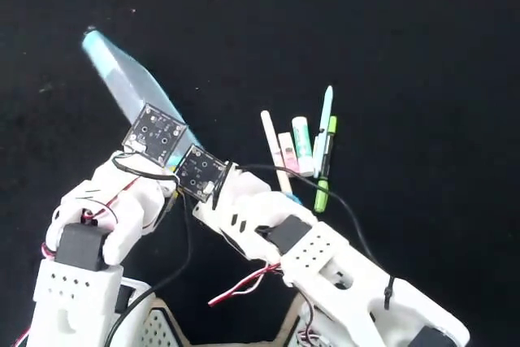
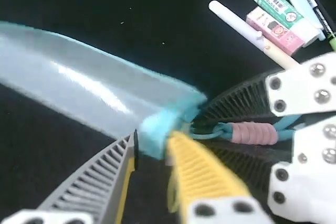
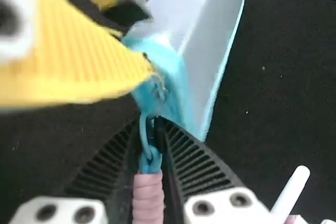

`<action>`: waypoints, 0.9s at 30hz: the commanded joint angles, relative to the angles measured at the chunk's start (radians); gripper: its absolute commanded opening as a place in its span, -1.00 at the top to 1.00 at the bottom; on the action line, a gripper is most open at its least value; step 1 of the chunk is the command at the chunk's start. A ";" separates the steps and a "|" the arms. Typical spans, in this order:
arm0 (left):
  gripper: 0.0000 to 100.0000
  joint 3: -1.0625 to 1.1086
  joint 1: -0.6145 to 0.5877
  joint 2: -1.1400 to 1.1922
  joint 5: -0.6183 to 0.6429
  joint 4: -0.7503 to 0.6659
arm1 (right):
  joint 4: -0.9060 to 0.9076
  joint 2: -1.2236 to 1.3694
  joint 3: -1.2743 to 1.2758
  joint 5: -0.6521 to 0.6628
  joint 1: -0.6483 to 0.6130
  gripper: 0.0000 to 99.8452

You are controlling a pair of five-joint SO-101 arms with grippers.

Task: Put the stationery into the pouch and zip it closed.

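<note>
A translucent light-blue pouch [image 1: 126, 79] lies slanted on the black table, and the stationery [image 1: 301, 152] lies in a loose row to its right, outside it. My left gripper [image 2: 152, 142] is closing on the pouch's [image 2: 89, 87] near cyan end. Right beside it, my right gripper [image 3: 151, 124] is shut on the cyan zipper pull [image 3: 148, 153], which carries a pink bead [image 2: 253, 132]. In the high view both wrists meet at that pouch end, and their camera boards hide the fingers.
The stationery row holds a white pen [image 1: 272, 148], a pink eraser [image 1: 288, 154], a glue stick [image 1: 302, 144], a pale blue pen [image 1: 324, 119] and a green marker [image 1: 325, 170]. Black table [image 1: 422, 71] stretches to the right and behind.
</note>
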 commanded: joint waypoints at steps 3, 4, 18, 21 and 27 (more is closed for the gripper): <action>0.92 -0.004 0.001 0.005 0.130 -0.023 | -0.011 0.004 -0.047 0.005 0.005 0.98; 0.92 -0.007 0.002 0.005 0.147 -0.023 | -0.012 0.004 -0.047 0.005 0.005 0.98; 0.92 -0.013 0.002 0.005 0.232 -0.060 | -0.143 0.005 -0.048 -0.215 0.132 0.98; 0.92 -0.015 0.002 0.005 0.232 -0.060 | -0.160 0.005 -0.048 -0.241 0.175 0.98; 0.92 -0.015 -0.024 0.005 0.232 -0.081 | -0.158 0.005 -0.047 -0.242 0.180 0.98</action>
